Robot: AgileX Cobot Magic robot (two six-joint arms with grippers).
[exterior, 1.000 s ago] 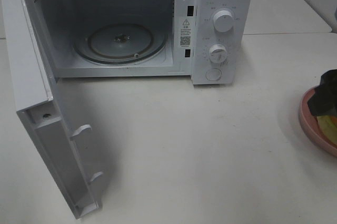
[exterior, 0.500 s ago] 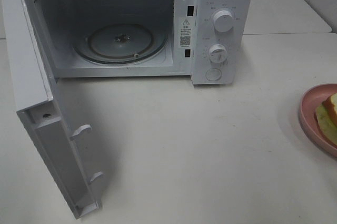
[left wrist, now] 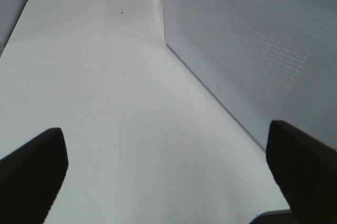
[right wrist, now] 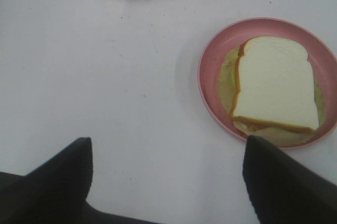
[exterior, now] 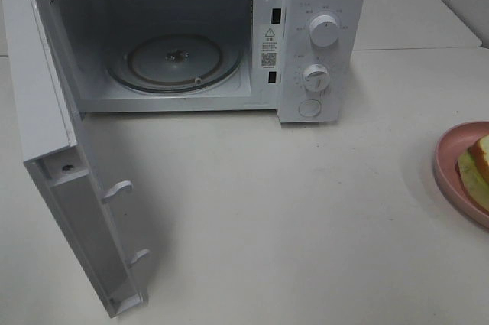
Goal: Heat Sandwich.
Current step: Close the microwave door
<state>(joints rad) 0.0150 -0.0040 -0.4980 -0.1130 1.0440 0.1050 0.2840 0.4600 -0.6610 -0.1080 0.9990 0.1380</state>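
A: What is different from a second ago?

B: In the high view, a dark shape was seen over the pink plate (exterior: 451,158) at the right edge of the table (exterior: 306,218). It is now gone from that view, so the right gripper (right wrist: 166,182) is judged to have been pulled back off the plate.

A: Was the sandwich (right wrist: 274,84) taken with it?

B: No. The sandwich is seen lying on the plate, top slice up, with a yellow-green layer showing underneath. Nothing is held between the right gripper's fingers; they are spread apart above bare table, just beside the plate.

A: And the left gripper (left wrist: 168,166)?

B: Its fingers are spread wide and empty, held beside the perforated outer face of the microwave's open door.

A: What is meant for the task?

B: The microwave door (exterior: 69,187) is swung fully open and the glass turntable (exterior: 174,61) is bare, so the oven is ready. The sandwich has not been lifted yet; a fresh approach to the plate is probably needed before it can be carried across.
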